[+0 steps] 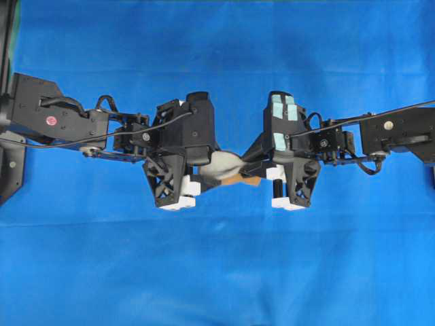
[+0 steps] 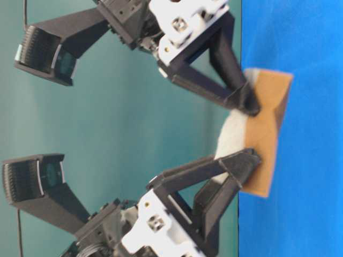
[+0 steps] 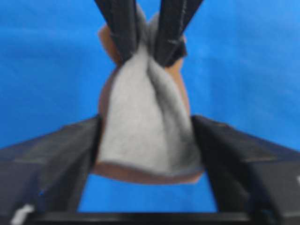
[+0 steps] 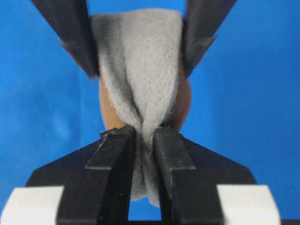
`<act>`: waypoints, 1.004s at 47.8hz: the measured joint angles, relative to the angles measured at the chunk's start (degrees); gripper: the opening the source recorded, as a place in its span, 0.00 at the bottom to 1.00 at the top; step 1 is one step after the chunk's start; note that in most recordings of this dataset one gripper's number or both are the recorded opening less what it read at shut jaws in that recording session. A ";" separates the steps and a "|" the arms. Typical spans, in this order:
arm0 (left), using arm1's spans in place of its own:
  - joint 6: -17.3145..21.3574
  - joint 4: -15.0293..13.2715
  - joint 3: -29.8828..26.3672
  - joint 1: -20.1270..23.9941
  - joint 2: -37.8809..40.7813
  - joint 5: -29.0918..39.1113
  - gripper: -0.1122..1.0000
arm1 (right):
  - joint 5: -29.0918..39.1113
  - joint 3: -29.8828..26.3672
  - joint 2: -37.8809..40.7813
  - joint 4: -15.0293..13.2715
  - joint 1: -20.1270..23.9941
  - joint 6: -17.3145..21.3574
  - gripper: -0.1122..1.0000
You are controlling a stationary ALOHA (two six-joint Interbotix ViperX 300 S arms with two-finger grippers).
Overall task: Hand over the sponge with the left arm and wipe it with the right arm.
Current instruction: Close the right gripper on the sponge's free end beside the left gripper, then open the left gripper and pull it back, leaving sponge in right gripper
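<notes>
The sponge [image 1: 228, 165] hangs above the blue table between the two grippers, grey-white face up, orange-brown layer [image 2: 265, 134] toward the table. My right gripper [image 4: 144, 133], the one with teal patches [image 1: 284, 109], is shut on the sponge's near end and pinches it into a fold. My left gripper [image 3: 146, 124] stands open. Its fingers [image 3: 79, 145] flank the sponge's wide, unsqueezed end [image 3: 145, 122], touching it or nearly so. The right gripper's fingers [image 3: 126, 33] show at the top of the left wrist view, clamped on the far end.
Blue cloth [image 1: 217, 272] covers the whole table under both arms. The left arm's links [image 1: 54, 115] reach in from the left edge, and the right arm's links [image 1: 401, 132] from the right. A teal wall [image 2: 107, 123] stands behind.
</notes>
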 measured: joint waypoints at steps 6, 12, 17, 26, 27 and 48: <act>0.09 0.00 2.02 0.00 -2.81 -0.18 0.84 | 1.05 0.00 -0.79 0.00 0.26 0.00 0.29; -0.09 0.00 5.54 0.00 -7.21 -1.49 0.83 | 1.93 0.35 -1.85 -0.09 1.05 0.09 0.29; 0.00 0.00 8.61 0.09 -11.16 -4.48 0.83 | 2.37 0.70 -2.29 -0.09 1.49 0.35 0.29; 0.00 0.00 13.80 0.00 -16.87 -10.37 0.83 | 2.90 0.88 -2.37 -0.09 1.49 0.44 0.29; -0.09 0.00 14.24 0.00 -17.31 -10.81 0.83 | 2.99 0.88 -2.37 -0.09 1.49 0.44 0.29; 0.09 0.00 15.64 0.00 -18.98 -11.78 0.83 | 0.53 0.79 4.13 -0.09 1.49 0.44 0.29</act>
